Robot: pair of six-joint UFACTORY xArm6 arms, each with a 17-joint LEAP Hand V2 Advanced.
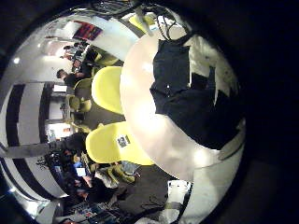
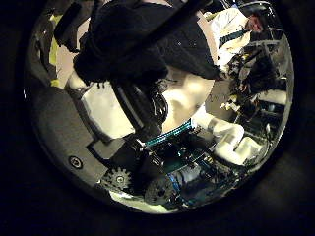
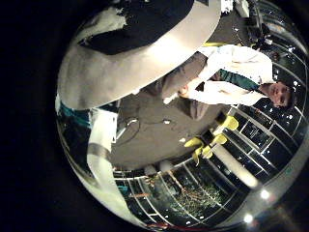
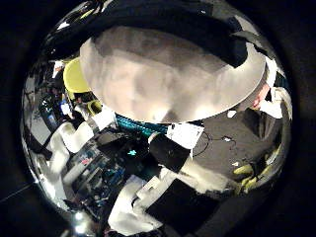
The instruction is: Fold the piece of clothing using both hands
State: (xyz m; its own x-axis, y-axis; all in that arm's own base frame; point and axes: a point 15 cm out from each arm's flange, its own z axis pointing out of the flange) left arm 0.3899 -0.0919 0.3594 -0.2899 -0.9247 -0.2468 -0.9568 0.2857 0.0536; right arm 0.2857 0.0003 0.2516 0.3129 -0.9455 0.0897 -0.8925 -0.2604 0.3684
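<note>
On a round, pale-topped table (image 1: 149,126), a black garment of soft cloth (image 1: 192,89) lies bunched near one edge, as the left little-finger-side palm view shows from well above. Yellow moulded chairs (image 1: 105,89) stand just beside the table in that view.

From the right thumb-side palm view the same tabletop (image 4: 168,74) is seen bare across most of its width, with the dark cloth (image 4: 212,30) along its far rim. The right hand (image 4: 163,163) shows only as white and black parts hanging apart from the table; whether its fingers are spread or curled cannot be told.

From the left thumb-side palm view the garment (image 2: 138,44) fills much of the scene, close to that palm. The left hand (image 2: 138,103) reaches toward the cloth with black and white parts, but their ends are lost against the dark fabric, so its state cannot be told.
</note>
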